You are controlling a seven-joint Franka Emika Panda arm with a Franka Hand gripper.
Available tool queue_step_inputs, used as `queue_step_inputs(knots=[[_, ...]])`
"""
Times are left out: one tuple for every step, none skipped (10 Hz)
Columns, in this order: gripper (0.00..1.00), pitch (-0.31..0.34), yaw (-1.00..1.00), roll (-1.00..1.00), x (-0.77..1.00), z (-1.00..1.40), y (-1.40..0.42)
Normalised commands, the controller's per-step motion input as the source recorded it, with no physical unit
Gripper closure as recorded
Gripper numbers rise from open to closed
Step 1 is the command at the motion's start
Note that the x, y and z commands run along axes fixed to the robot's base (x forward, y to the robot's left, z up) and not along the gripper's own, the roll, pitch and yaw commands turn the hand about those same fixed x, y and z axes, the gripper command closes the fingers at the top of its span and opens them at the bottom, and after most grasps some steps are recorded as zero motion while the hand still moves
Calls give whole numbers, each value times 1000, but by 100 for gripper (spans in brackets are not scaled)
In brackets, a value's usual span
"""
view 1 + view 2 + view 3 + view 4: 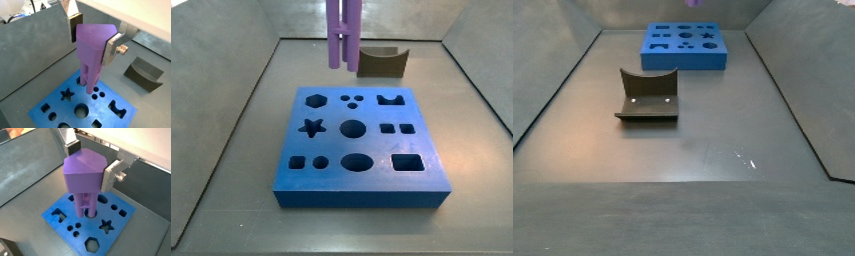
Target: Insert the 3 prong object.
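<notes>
A lilac-purple plastic 3 prong object fills both wrist views, clamped between the silver plates of the gripper, its rods hanging just above the blue block of shaped holes. In a side view the prongs hang over the block's far edge, apparently clear of it. A dark brown curved block rests well apart on the grey floor.

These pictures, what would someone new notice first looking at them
First, the lilac 3 prong object, clamped in the claw and hanging prongs-down over the blue block; whether the prongs touch it is unclear. The block itself stands out, its top cut with many shaped holes. A dark brown curved block sits apart on the grey floor.
</notes>
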Motion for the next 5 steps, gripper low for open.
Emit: queue_step_inputs(knots=[[100,0,0,4,-34,0,0],[100,0,-363,0,57,-334,237],[100,3,-743,19,29,-509,303],[100,0,-751,0,0,-517,306],[100,0,-617,0,0,-529,440]])
